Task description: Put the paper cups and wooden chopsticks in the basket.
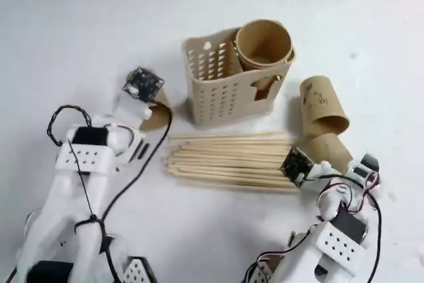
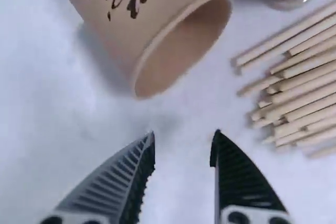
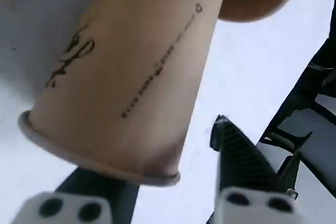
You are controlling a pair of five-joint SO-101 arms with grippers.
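Sorting job partly done, at a guess, on a white bench (image 1: pixel 79 38), with more left than finished. Near the middle, a slatted basket (image 1: pixel 218 94), upright, with a stack of nested cups (image 1: pixel 265 43) already standing in one end and room to spare beside them. Just in front of the basket, flat on the bench, the wooden chopsticks (image 1: pixel 232 160) in a loose bundle, none of them in the basket. Also left to collect: three paper cups, all lying on their sides. First, a loose cup (image 1: pixel 323 105) just beside the basket on the right arm's side, touched by neither arm. Next to it, nearer the right arm, the right-hand cup (image 3: pixel 131 72), with the right pincer (image 3: pixel 184 156) spread around its rim end: one jaw tucked beneath the cup, the other clear of its wall, so no firm pinch judged as yet. At the other end of the chopsticks, the left-hand cup (image 2: pixel 152 30), mouth turned toward the left pincer (image 2: pixel 184 142), likewise spread, empty, low over the bench and a little short of the rim.
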